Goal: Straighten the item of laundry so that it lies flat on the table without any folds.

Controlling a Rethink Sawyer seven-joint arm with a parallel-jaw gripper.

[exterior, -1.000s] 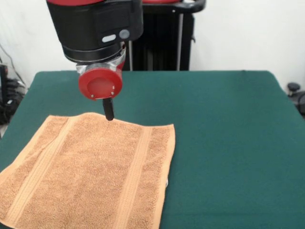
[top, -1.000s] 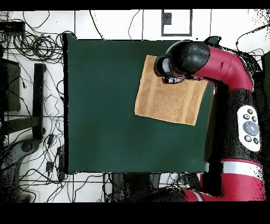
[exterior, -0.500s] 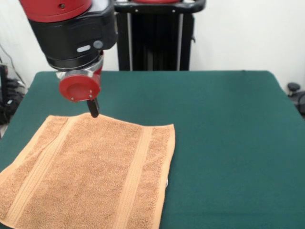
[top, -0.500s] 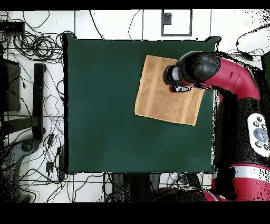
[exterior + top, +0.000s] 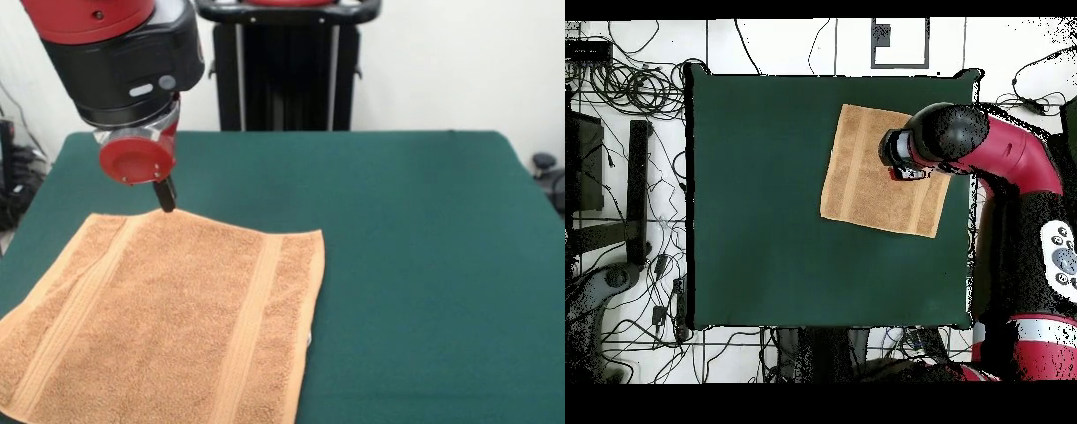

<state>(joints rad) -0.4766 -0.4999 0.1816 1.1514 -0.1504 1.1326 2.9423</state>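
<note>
Orange-tan terry, the towel lies spread right under and in front of my gripper, flat as far as I can see, w/ two woven bands running lengthwise and no fold showing in the front view. My tip hangs high above the middle part of the towel, in from its edges. All that shows under the red wrist disc is one dark stub, so it seems pressed together rather than spread, w/ nothing pinched in it.

From overhead the towel sits toward one corner of the green table, slightly skewed against the table's edges, and my arm reaches over its side so the gripper is mostly hidden beneath the black wrist housing. Plenty of bare felt stretches away from my tool on the towel's other side. A small white tag peeks out at the towel's side edge, well apart from my tip, approx. halfway down that edge.
</note>
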